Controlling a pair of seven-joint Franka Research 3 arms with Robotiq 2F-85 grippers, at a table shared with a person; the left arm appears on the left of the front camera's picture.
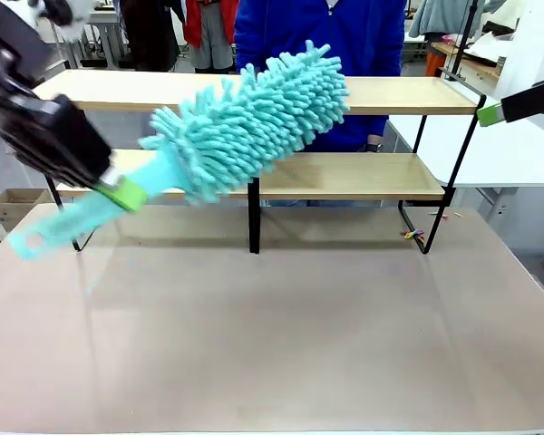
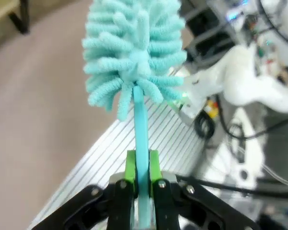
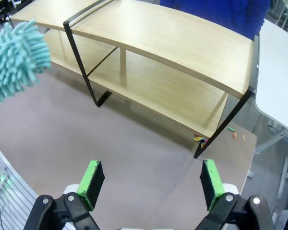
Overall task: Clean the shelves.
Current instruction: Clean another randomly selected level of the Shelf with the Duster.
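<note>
A: The shelves [image 1: 344, 177] stand at the far side of the table [image 1: 281, 335], two long wooden boards on a thin black frame with a black upright in the middle. A person in blue [image 1: 322, 36] stands just behind them.

B: And the left gripper [image 1: 122, 192]?

A: In front of the shelves' left end, its green pads [image 2: 130, 165] pressed tight on the handle of a turquoise duster [image 1: 245, 118]. The handle's end sticks out below the gripper, away from the shelves. The fluffy head slants up in front of the shelves, near the central upright, spanning from the lower board to the upper one. Whether it touches a board, I cannot tell.

B: The right gripper [image 3: 151, 184]?

A: Above the table, on the near side of the shelves' right end, fingers spread wide with nothing between them. In the front view its green tip [image 1: 490, 113] shows beside the upper board's right end.

B: Anything else by the shelves?

A: Small coloured scraps [image 3: 200, 139] lie at the foot of the right-hand frame leg.
</note>
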